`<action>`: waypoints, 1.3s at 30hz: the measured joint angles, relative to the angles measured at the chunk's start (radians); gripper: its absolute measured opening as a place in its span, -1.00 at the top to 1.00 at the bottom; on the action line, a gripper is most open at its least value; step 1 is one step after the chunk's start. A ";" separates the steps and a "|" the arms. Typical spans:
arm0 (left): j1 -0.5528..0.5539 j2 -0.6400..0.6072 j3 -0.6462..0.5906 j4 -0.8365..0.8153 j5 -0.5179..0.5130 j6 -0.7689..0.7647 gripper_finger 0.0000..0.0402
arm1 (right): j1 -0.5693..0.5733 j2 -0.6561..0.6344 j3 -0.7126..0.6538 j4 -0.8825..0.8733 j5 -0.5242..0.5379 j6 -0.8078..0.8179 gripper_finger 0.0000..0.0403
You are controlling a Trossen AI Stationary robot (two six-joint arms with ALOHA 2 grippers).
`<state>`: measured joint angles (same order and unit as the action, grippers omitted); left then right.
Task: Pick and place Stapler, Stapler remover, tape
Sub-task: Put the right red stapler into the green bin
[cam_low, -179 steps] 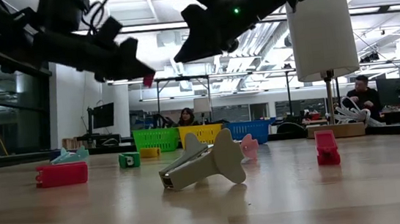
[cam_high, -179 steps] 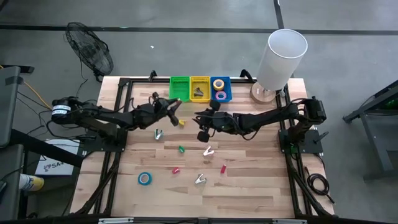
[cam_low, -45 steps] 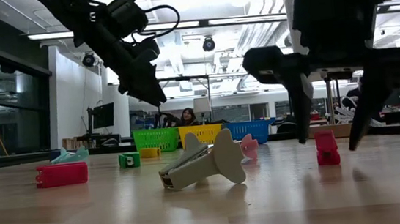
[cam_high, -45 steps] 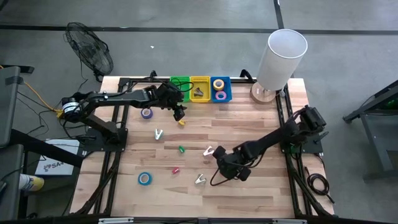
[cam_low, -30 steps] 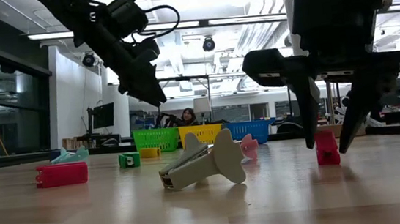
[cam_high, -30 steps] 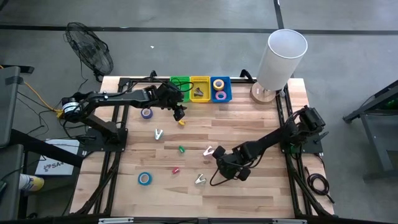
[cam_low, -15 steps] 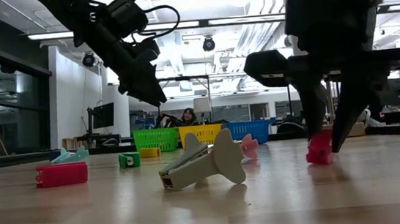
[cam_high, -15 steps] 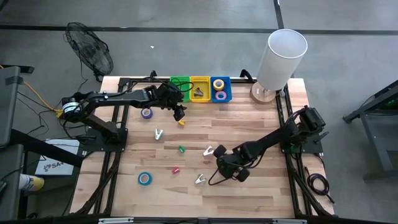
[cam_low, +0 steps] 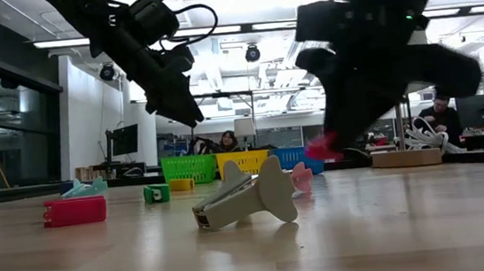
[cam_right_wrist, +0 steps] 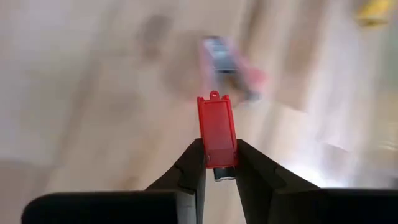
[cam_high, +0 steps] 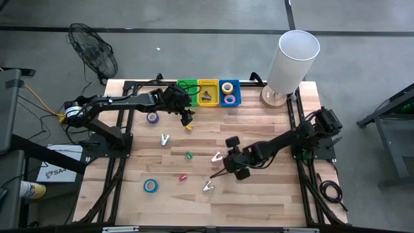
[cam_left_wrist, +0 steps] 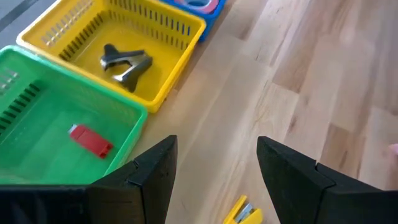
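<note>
A small red stapler (cam_right_wrist: 216,127) sits in my shut right gripper (cam_right_wrist: 217,158), above the table's middle right (cam_high: 226,169); the low view shows it off the wood (cam_low: 322,149). My left gripper (cam_high: 186,118) hangs open near the baskets, over a yellow stapler (cam_left_wrist: 244,211), touching nothing. Another red stapler (cam_left_wrist: 90,140) lies in the green basket (cam_high: 186,92), and a stapler remover (cam_left_wrist: 127,65) lies in the yellow basket (cam_high: 207,92). Tape rolls (cam_high: 227,92) fill the blue basket (cam_high: 237,98). A blue tape roll (cam_high: 150,186) and a purple one (cam_high: 152,117) lie flat on the table. My right gripper pinches the red stapler between its two fingers, one on each long side, at the end nearest the wrist (cam_right_wrist: 217,162). The fingers slant down from the table's right side and lie along the stapler. It sticks out past the fingertips, lifted clear of the table.
Loose on the wood lie silvery stapler removers (cam_high: 165,139) (cam_high: 216,157) (cam_high: 208,186), a green stapler (cam_high: 188,155) and a red stapler (cam_high: 183,176). A white cylinder (cam_high: 294,61) stands at the far right corner. A person (cam_low: 225,141) sits beyond the table.
My right gripper has shut on the red stapler where it lay on the table. It has lifted the stapler clear, rolled its wrist and gone a little toward the far edge. The stapler has turned about with it.
</note>
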<state>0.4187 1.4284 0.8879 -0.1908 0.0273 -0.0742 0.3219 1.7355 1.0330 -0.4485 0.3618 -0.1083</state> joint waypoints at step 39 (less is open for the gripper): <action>-0.138 0.000 0.000 0.357 0.384 0.301 -0.09 | -0.220 -0.157 0.001 0.490 0.146 0.022 0.70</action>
<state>0.2810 1.4284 0.8879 0.1660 0.4111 0.2268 0.1021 1.5787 1.0340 0.0412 0.5076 -0.0866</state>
